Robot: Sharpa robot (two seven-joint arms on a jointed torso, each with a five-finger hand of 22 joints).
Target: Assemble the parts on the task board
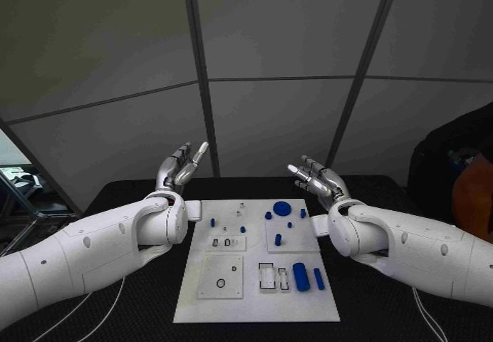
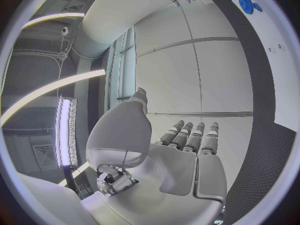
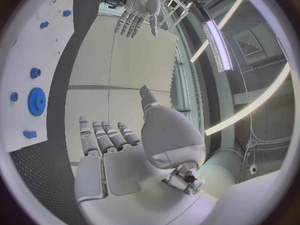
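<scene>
Both hands are raised at the far edge of the table, palms up, holding nothing: the left hand (image 1: 180, 167) has its fingers straight and close together, only the thumb apart, the right hand (image 1: 318, 178) likewise; the white board (image 1: 257, 303) lies between the forearms, well below them; small blue parts stand on it, a round gear (image 1: 281, 208), a long peg (image 1: 300, 276) and a thinner one (image 1: 318, 278) just beside it; coming down from so high, a hand could knock the close-set pegs or nudge the board askew; small pieces may slip from broad fingers
</scene>
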